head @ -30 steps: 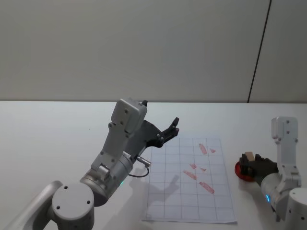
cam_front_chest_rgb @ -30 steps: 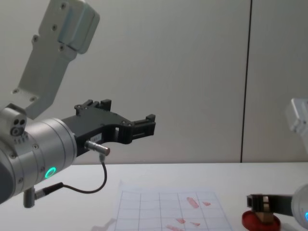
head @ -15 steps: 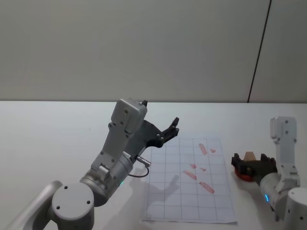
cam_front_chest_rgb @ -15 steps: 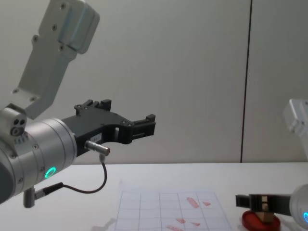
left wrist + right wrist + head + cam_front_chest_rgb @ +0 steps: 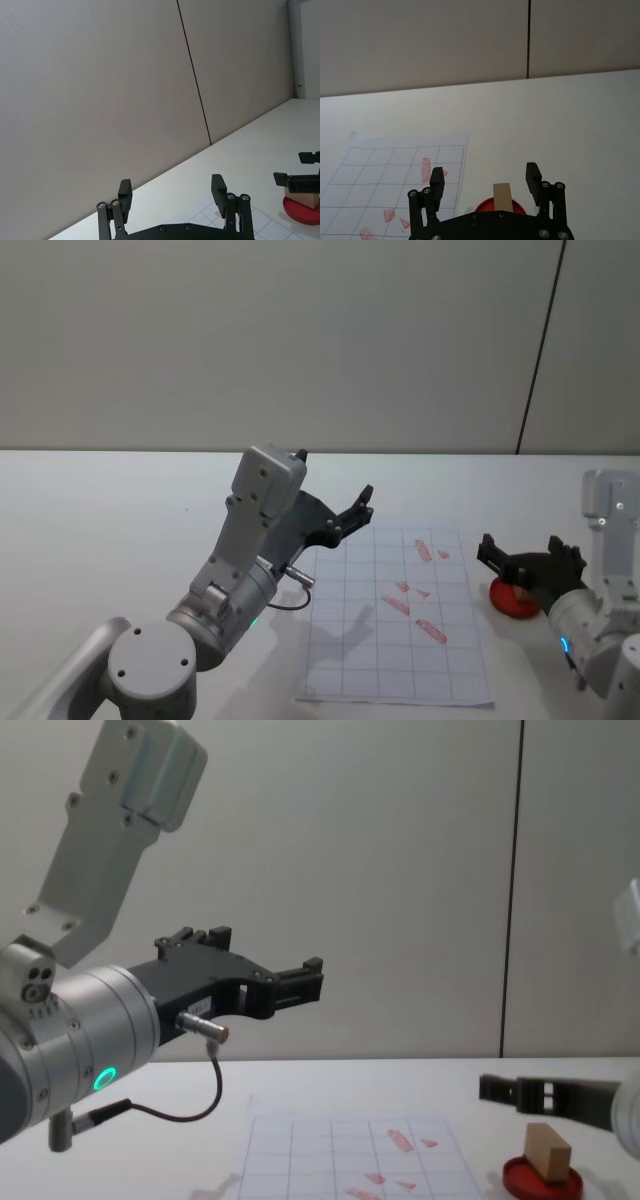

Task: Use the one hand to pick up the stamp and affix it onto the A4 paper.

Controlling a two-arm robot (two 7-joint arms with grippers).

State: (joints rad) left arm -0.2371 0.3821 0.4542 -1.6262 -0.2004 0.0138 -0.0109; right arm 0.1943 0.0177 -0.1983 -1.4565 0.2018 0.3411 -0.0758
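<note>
Here the right gripper [image 5: 545, 1095] was held with its jaws spread wide just above the stamp [image 5: 546, 1151], which was seated tilted on the red dish [image 5: 540, 1180]. Just beside the dish, the A4 paper [image 5: 395, 625] was laid flat on the table [image 5: 120, 510], and over the paper's far-left part the left gripper [image 5: 355, 510] was raised, parted and empty.

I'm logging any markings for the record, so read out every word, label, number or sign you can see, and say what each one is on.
No readable words, numbers or brand labels.
A4 paper: red stamped marks, too smeared to read as characters; its grid carries no print.
Stamp on the red dish: bare wood, no lettering.
Left hand and right hand, both open: no legible markings.
</note>
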